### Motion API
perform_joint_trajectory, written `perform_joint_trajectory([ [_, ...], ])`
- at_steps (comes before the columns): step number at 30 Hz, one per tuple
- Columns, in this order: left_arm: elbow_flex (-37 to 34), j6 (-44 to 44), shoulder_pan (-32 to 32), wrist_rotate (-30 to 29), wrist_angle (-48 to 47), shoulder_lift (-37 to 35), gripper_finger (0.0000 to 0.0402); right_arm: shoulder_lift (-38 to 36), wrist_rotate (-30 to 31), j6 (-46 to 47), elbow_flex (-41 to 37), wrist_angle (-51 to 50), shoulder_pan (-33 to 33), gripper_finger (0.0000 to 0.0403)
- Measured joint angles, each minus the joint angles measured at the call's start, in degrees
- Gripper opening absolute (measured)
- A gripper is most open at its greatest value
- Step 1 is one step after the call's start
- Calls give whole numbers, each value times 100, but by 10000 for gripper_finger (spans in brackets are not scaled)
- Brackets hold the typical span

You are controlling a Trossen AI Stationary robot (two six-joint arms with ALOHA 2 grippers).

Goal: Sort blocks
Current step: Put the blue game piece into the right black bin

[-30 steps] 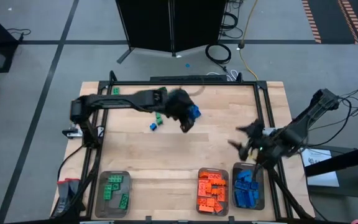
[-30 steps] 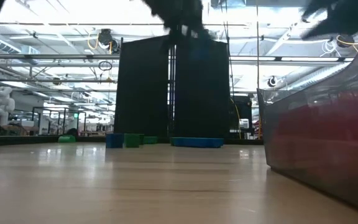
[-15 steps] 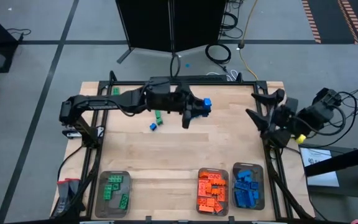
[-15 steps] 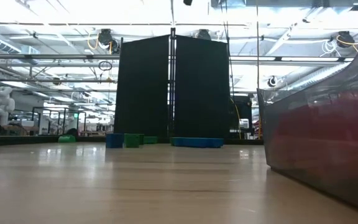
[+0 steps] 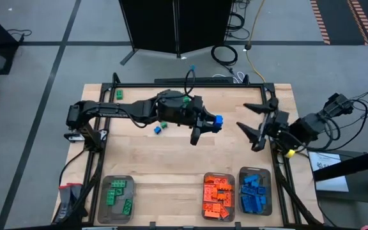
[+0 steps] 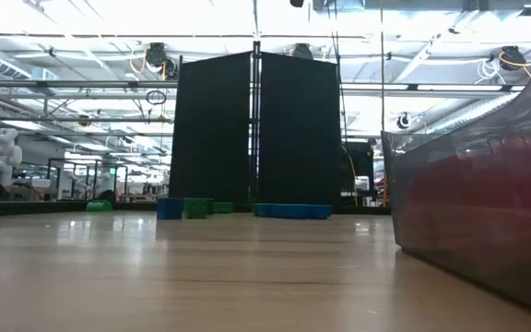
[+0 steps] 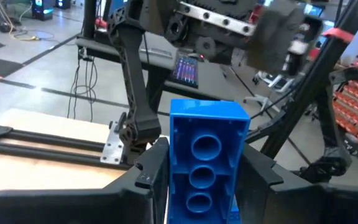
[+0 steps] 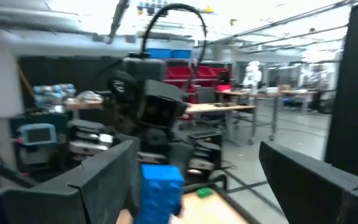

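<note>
1. My high view hangs above the wooden table (image 5: 171,160), looking straight down on the whole top and both arms.
2. My low view sits at table height, close beside a clear tray (image 6: 487,221), facing level into the room.
3. My left wrist view looks forward, very near the blue block (image 7: 207,158).
4. My right wrist view faces back across the table; it shares that same block (image 8: 160,186) with the left wrist and high views.

My two arms are matte black, jointed and boxy; my left gripper (image 5: 207,128) has angular dark fingers, my right gripper (image 5: 253,126) trails black cables and a yellow tag.
</note>
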Motion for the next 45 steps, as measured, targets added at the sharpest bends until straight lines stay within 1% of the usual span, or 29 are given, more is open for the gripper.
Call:
perform_joint_trajectory([
  [5,0,151,-11,0,6,78,121,337,-675,597,2,-4,-311,338],
  [9,0,186,-11,-2,12,95,121,565,-1075,947,2,-1,-528,338],
  [21,0,256,-23,-9,-2,106,121,1057,-2001,1614,4,-41,-1182,338],
  [26,0,256,-22,-9,-21,106,121,1101,-2283,1785,4,-35,-1358,324],
  [29,0,293,-24,-9,-58,106,121,1101,-2287,1826,4,-37,-1407,305],
  [32,0,383,-23,-11,-123,106,121,1101,-2287,1828,4,-37,-1434,270],
  [35,0,405,-26,-22,-127,106,121,1101,-2287,1828,4,-54,-1464,218],
  [39,0,453,-30,17,-135,106,121,1095,-2309,1828,4,-176,-1469,132],
  [40,0,457,-35,53,-127,106,121,1089,-2343,1824,4,-218,-1469,120],
  [45,0,484,-37,38,-147,106,121,1081,-2639,1827,15,-341,-1506,120],
])
